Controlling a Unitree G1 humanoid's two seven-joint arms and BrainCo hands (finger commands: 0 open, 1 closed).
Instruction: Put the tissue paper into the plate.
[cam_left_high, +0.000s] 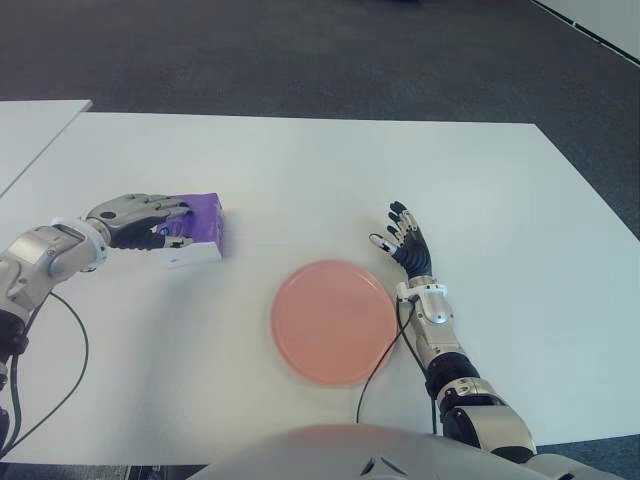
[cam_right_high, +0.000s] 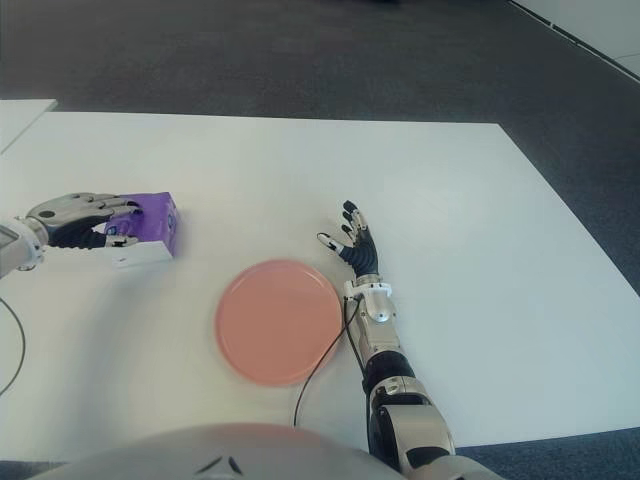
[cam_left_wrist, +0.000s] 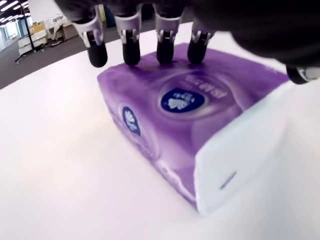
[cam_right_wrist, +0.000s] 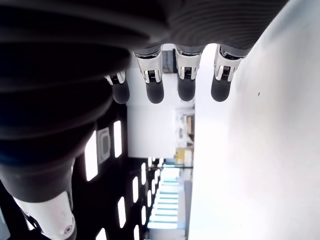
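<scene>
Plate (cam_left_high: 333, 322) is pink, round, and holds nothing. It sits on the white table (cam_left_high: 300, 170) near the near edge, about midway between the left and right edges.

Tissue pack (cam_left_high: 197, 229) is a purple soft pack with a white end. It lies flat on the table toward the left edge, well apart from the plate and not in it.

My left hand (cam_left_high: 140, 222) is on the pack from the left-edge side. In the left wrist view four fingertips (cam_left_wrist: 131, 54) reach over the far side of the pack's top face and the thumb tip shows at the white end. Fingers are open over the pack, not gripping it. The pack shows no gap to the table under it.

My right hand (cam_left_high: 404, 240) shows just beside the plate, on its right-edge side and a bit farther from the near edge. Fingers are extended and spread, holding nothing; right wrist view agrees.

Room: bare table between pack and plate. The far half of the table is bare out to the far edge. Right of my right hand it's bare to the right edge. A second white table (cam_left_high: 30, 130) shows past the far left corner. Dark floor (cam_left_high: 300, 50) lies beyond the far edge.
</scene>
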